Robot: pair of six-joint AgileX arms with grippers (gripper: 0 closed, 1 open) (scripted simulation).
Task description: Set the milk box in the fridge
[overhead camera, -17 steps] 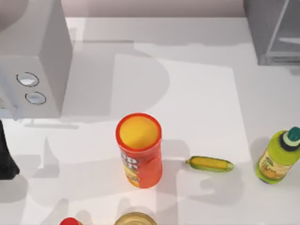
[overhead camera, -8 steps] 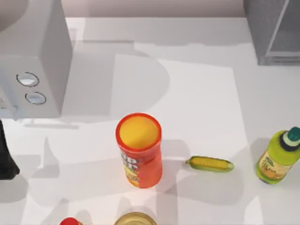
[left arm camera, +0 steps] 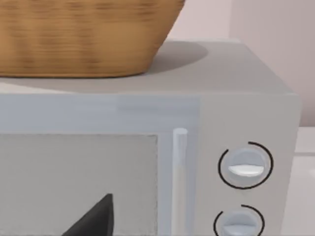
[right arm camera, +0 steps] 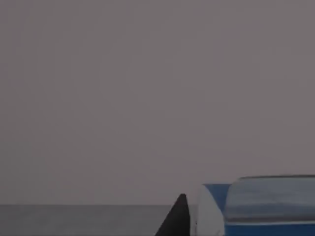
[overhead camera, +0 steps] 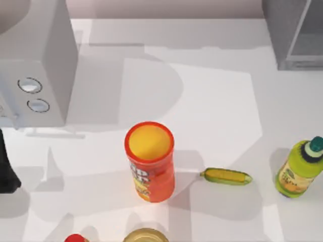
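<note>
The milk box [right arm camera: 270, 201], blue on top with a white side, is close up in the right wrist view against a plain grey wall and floor. My right gripper [right arm camera: 231, 231] holds it; one dark finger [right arm camera: 177, 219] lies against its white side and the other finger is hidden. The fridge [overhead camera: 295, 33], a grey cabinet with a thin door panel, stands at the table's back right corner. My left arm [overhead camera: 6, 171] is parked at the left edge, its gripper [left arm camera: 93, 221] in front of the pale box with two dials [left arm camera: 241, 167].
An orange chip can [overhead camera: 150, 161] stands mid-table, with a corn cob [overhead camera: 226, 176] to its right. A green bottle [overhead camera: 300, 169] stands at the right edge. A red cap [overhead camera: 75, 238] and a gold lid [overhead camera: 146, 235] sit at the front edge. A wicker basket [left arm camera: 83, 34] rests on the dial box.
The shadows over the right half of the table have shifted. A pale streak in the fridge opening is gone. The things on the table and the left arm have not moved.
</note>
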